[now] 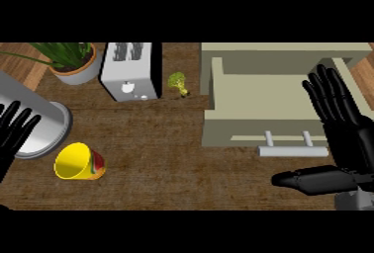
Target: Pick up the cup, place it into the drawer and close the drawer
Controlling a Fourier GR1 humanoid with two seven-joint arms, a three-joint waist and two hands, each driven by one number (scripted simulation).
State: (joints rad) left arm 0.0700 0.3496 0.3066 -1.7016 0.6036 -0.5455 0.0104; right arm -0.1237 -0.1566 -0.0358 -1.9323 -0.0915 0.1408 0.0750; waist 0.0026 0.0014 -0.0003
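Over on the left of the brown wood-grain surface (168, 148) stands the yellow cup with a red-patterned side (79, 161), upright with its mouth facing up, and nobody has hold of it. It sits just beside the big shiny metal cylinder (36, 126), well apart from the beige open drawer (281, 96) on the right, whose pale bar handle (292, 150) juts toward us. Now the black right hand (340, 123) is up at the right edge, palm flat, fingers straight and spread, thumb stuck out low toward the middle; it overlaps the drawer's right side in the view and grips nothing. The black left hand (15, 131) shows at the left edge, fingers straight and fanned against the metal cylinder, also empty. So the pick-up, I'd say, hasn't begun. To do it well, whichever hand goes should come down over the cup's rounded side and curl around the body, not poke at the rim, since an upright cup could tip. Watch that cylinder crowding it, too. Further back stand a silver toaster (130, 71), a potted green plant (73, 62) and a small green sprig (177, 83), all out of the way.
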